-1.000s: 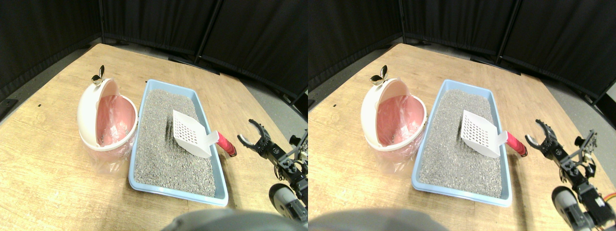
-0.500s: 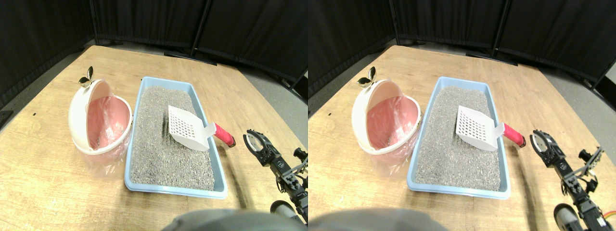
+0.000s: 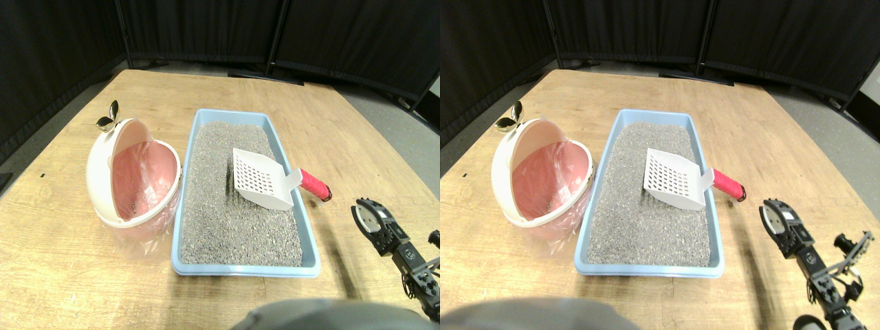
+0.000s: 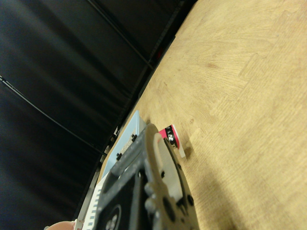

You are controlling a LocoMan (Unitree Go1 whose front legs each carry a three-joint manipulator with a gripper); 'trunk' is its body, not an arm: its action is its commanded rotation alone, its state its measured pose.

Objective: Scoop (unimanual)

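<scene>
Stereo pair shows whole white scoop point(image 3: 260, 183) in grey litter; wrist shows red handle end point(image 4: 171, 135) and part of white scoop; tool point(image 3: 369, 216) jaws: cannot tell; wooden desk point(image 3: 62, 261); black curtains point(image 3: 344, 34).

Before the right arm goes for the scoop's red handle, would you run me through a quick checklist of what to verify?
1. Red handle free to grasp, sticking out over the blue tray's rim: ok.
2. Right gripper on the handle: not ok, it is apart from it, over the bare wooden table.
3. Fingers open enough for the handle: cannot tell.
4. White scoop resting on the litter: ok.
5. Pink bin open, beside the tray: ok.
6. Path to the handle free of obstacles: ok.
</scene>
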